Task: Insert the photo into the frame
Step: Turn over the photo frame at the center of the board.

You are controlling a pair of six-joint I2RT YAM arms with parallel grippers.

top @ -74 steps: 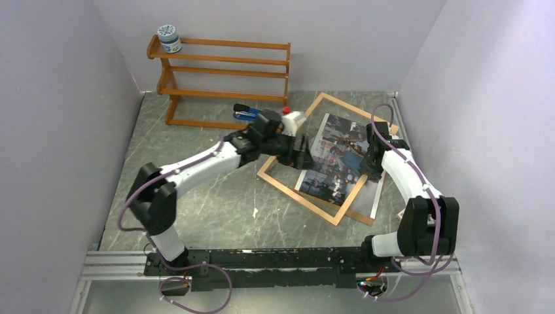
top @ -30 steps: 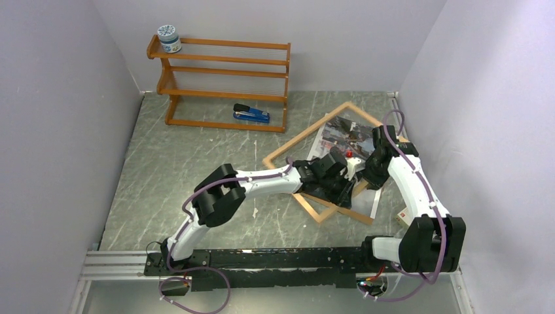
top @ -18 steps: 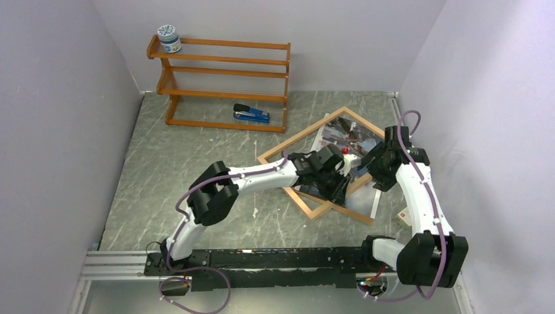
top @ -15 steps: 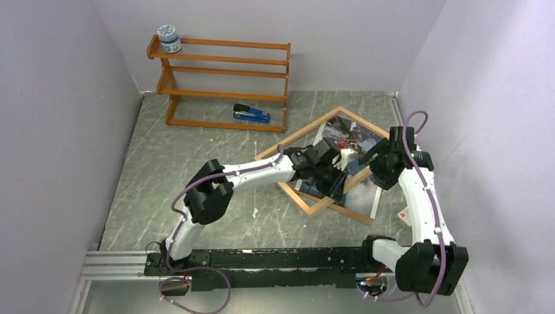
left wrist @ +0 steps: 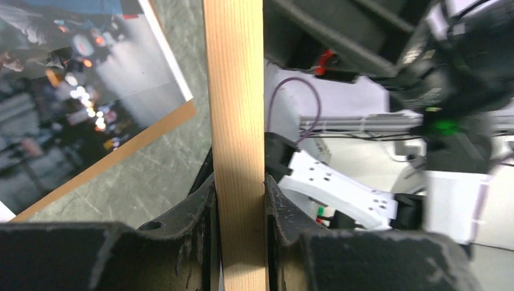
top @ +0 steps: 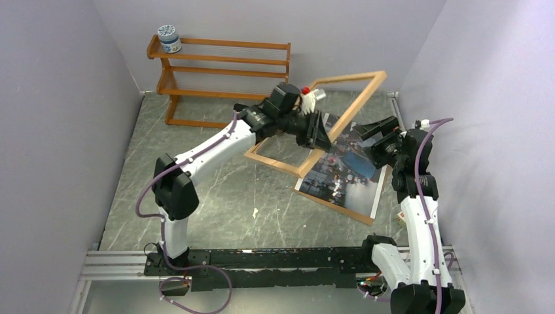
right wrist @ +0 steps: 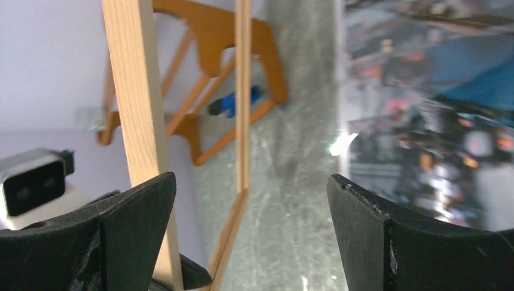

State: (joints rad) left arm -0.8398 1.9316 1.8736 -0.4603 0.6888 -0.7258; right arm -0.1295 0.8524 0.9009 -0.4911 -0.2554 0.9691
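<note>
The left gripper [left wrist: 239,194] clamped the tilted frame [top: 350,78] by its rail, while the right gripper [right wrist: 251,188] gaped wide near the photo [top: 343,171].

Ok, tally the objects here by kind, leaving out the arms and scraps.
Frame: 1
Photo: 1
Backing board: 1
Rack: 1
Jar: 1
Stapler: 1
Total: 6
</note>
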